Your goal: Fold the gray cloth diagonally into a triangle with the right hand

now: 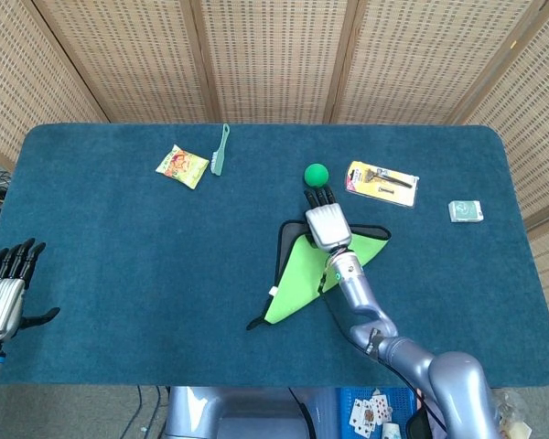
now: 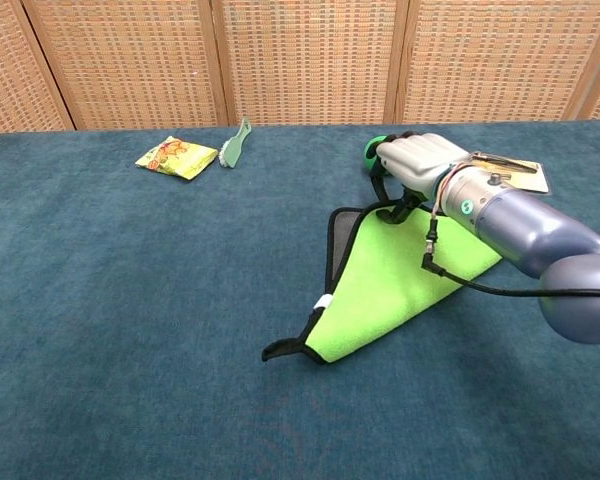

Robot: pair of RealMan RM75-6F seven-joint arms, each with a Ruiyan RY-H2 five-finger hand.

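Note:
The gray cloth (image 1: 293,283) lies mid-table, folded over so its bright green underside (image 2: 390,285) faces up as a rough triangle. A strip of the gray side (image 2: 340,240) shows along its left edge. My right hand (image 1: 327,226) is at the cloth's far corner, fingers curled down and pinching the fabric there (image 2: 412,165). The cloth's near corner (image 2: 280,350) trails as a dark tab on the table. My left hand (image 1: 5,293) hovers off the table's left near edge, fingers spread and holding nothing; the chest view does not show it.
A green ball (image 1: 317,173) sits just beyond my right hand. A packaged tool (image 1: 382,183) and a small box (image 1: 465,211) lie to the right. A snack packet (image 1: 182,165) and a green brush (image 1: 220,150) lie at the far left.

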